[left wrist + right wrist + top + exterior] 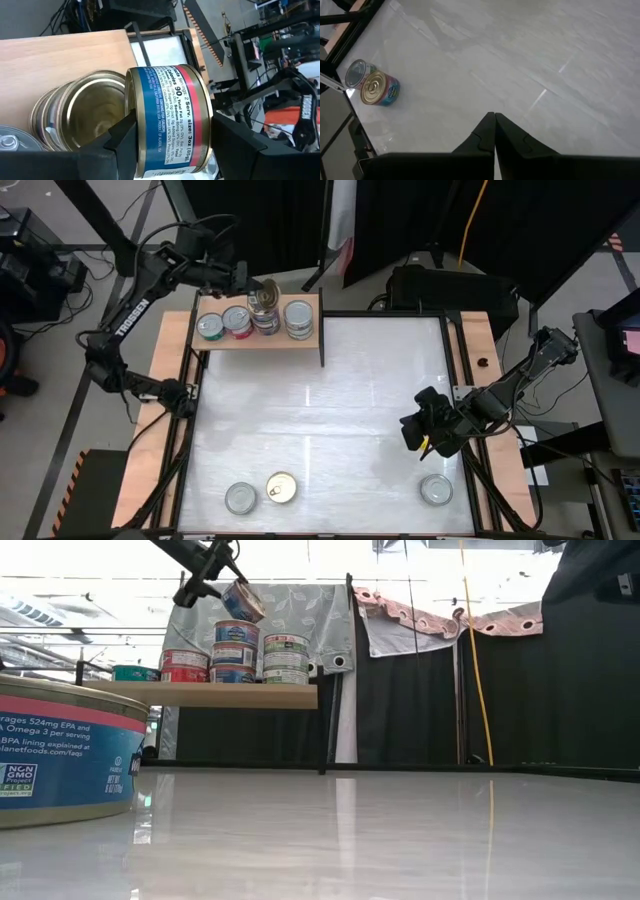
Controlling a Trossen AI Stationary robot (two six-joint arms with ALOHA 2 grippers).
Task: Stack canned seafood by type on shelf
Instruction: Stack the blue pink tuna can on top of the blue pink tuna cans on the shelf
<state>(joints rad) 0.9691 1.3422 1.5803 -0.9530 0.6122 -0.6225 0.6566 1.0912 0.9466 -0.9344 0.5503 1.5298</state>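
Left hand (232,585) holds tilted can (243,601) above shelf (215,694).

Tabletop (320,390) centre: open, free passage left to right. Far left: shelf (300,342) w/ can stacks (253,320) side by side, right up to its right end. Near edge: two cans (262,493) left of centre, one can (436,489) near right. Right gripper (422,442) hangs over right side.

Between my left gripper's (170,145) matt black plastic fingers (125,142) I see a shiny metal can (167,120) wrapped in a glossy blue-and-red paper label. Just beyond them, a gold-lidded tin (80,115) gleams on the smooth, pale wood shelf (60,55). The tabletop (520,65) looks glossy white.
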